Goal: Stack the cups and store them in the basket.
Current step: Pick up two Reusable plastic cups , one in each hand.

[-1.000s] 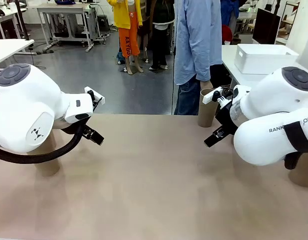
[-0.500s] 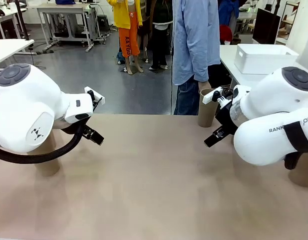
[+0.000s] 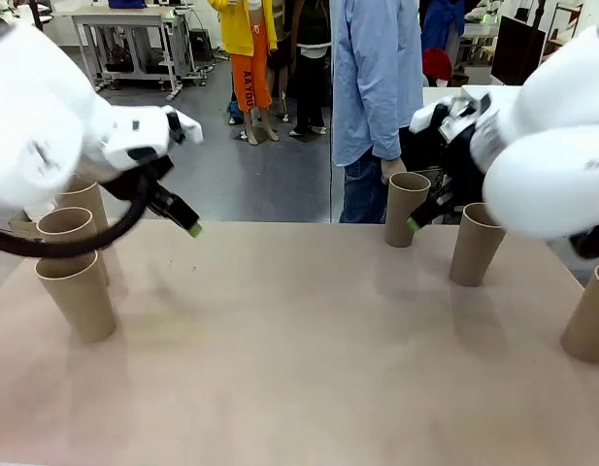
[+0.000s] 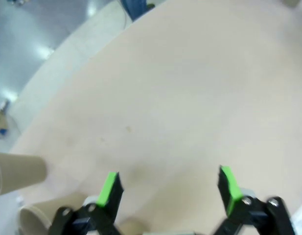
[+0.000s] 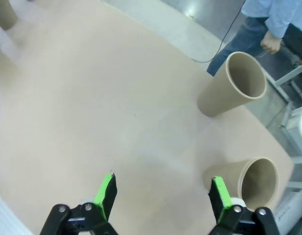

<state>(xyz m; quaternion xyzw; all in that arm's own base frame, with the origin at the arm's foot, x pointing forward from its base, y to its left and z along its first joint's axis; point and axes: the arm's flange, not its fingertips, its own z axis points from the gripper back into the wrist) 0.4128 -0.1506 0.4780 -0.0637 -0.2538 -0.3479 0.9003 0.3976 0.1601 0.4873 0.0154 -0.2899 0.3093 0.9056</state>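
Six tan paper cups stand upright on the table. Three cluster at the left: cup (image 3: 78, 296), cup (image 3: 66, 226) and cup (image 3: 86, 199). On the right are a cup (image 3: 406, 209) by the far edge, a cup (image 3: 476, 243) and a cup (image 3: 588, 316). My left gripper (image 3: 189, 224) hangs open above the table, right of the left cluster; its wrist view shows the gripper (image 4: 168, 186) empty, with two cups (image 4: 17, 169) at lower left. My right gripper (image 3: 418, 217) hovers open beside the far cup; its wrist view shows the gripper (image 5: 163, 193) empty near cup (image 5: 233, 84) and cup (image 5: 252, 183). The basket is hidden behind my right arm.
A person in a light blue shirt (image 3: 379, 78) stands at the far edge, one hand (image 3: 393, 169) hanging near the far cup. The broad middle of the tan table (image 3: 299, 340) is bare. Other tables and floor lie beyond.
Both arms have swung up and back from low over the table, uncovering the cups on each side. Both grippers stayed open.
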